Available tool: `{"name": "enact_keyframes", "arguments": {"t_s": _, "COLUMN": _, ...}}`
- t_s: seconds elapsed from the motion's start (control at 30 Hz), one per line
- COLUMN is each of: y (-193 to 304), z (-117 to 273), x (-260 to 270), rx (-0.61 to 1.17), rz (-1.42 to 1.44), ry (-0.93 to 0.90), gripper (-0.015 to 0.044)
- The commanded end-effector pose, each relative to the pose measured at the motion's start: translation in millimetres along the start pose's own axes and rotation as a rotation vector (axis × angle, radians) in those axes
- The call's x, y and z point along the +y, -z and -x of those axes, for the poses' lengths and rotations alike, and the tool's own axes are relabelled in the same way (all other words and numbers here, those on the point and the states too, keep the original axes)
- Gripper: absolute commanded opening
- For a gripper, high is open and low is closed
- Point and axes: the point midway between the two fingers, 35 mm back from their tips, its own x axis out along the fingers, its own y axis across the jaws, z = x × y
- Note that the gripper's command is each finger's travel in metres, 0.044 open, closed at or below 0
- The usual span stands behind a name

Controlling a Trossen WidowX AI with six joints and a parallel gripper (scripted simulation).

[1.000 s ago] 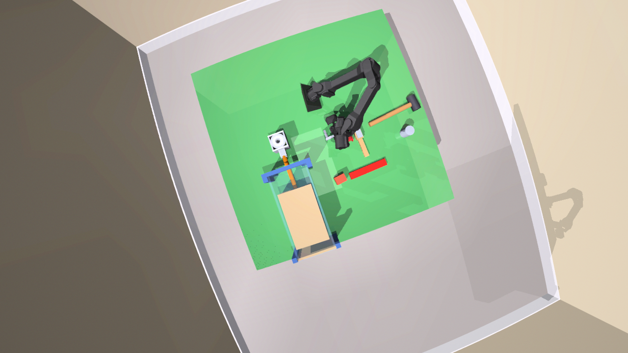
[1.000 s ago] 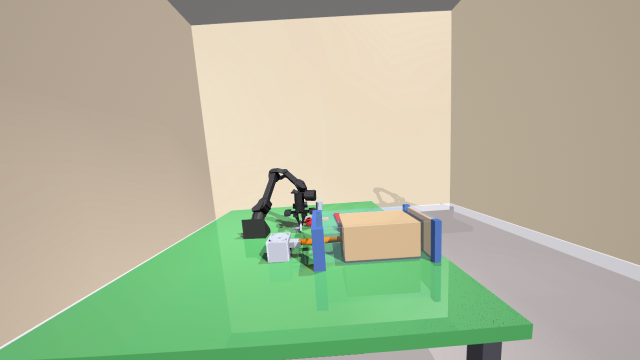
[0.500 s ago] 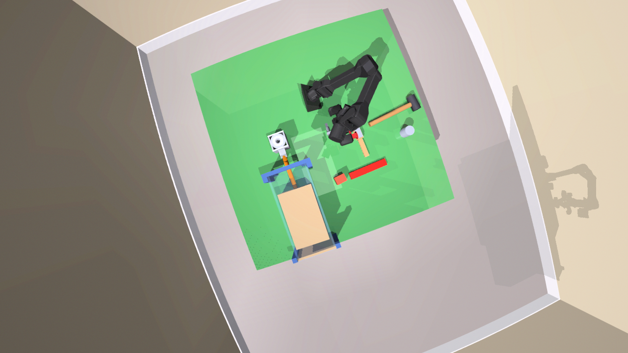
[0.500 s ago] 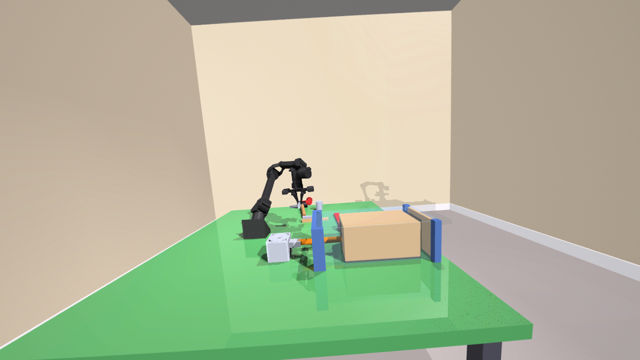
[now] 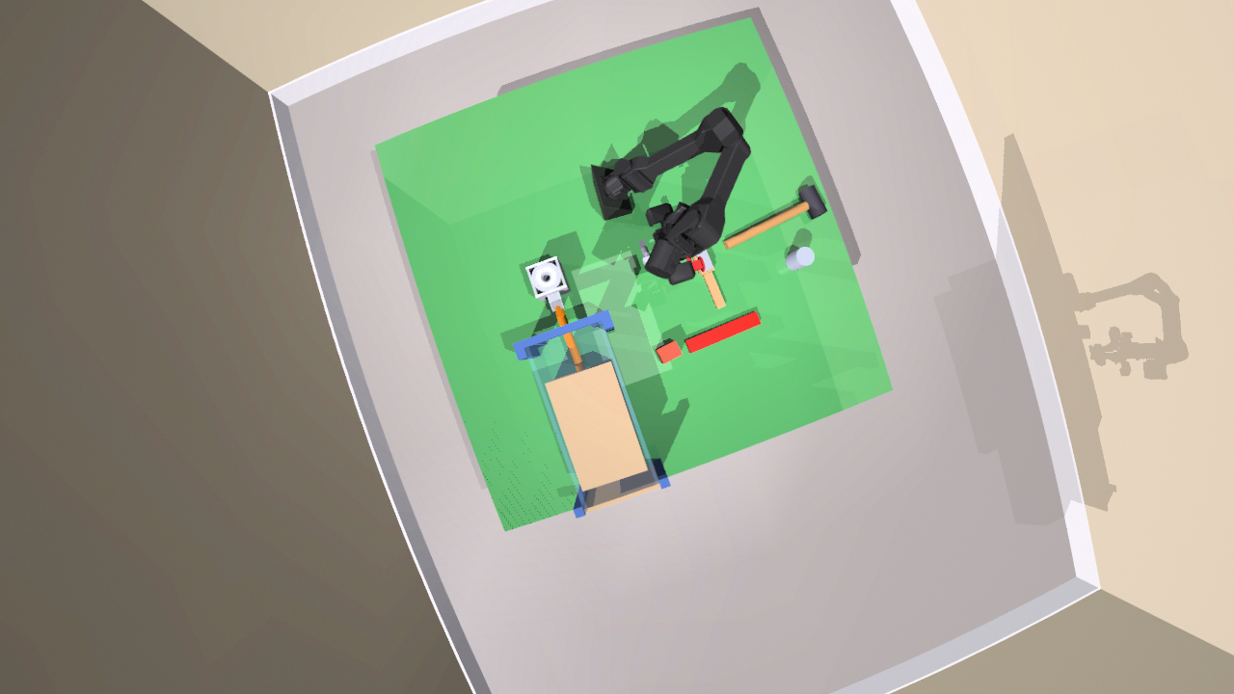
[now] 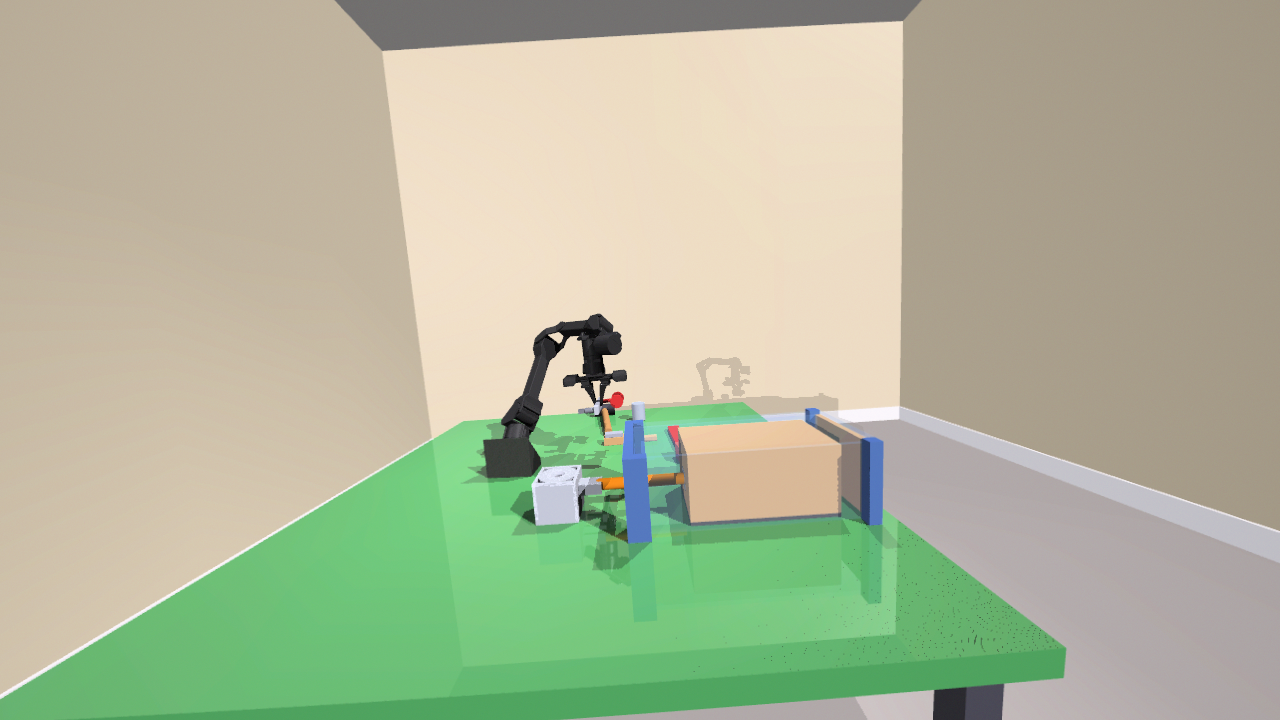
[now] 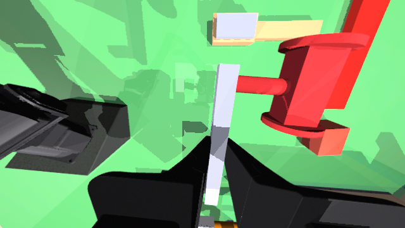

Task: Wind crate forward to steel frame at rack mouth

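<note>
My gripper is shut on the grey crank bar of the winch handle, holding it above the bench; its red grip sticks out to the right in the wrist view. In the top view the arm hides the fingertips. The grey winch stands left of the held handle, its round hole uncovered. An orange strap runs from it to the tan crate. The crate sits flat, with a gap between its front and the blue frame.
A red bar and a small red block lie beside the clear-panelled rack. A wood-handled tool lies under the arm. A mallet and a grey cylinder are farther right.
</note>
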Motion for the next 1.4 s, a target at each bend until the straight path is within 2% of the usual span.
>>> {"name": "enact_keyframes", "arguments": {"t_s": 0.0, "y": 0.1, "z": 0.0, "x": -0.1, "rx": 0.0, "rz": -0.023, "ry": 0.0, "gripper": 0.0}}
{"name": "enact_keyframes", "arguments": {"t_s": 1.37, "y": 3.8, "z": 2.1, "x": -5.1, "rx": 0.03, "rz": -1.378, "ry": -0.001, "gripper": 0.0}}
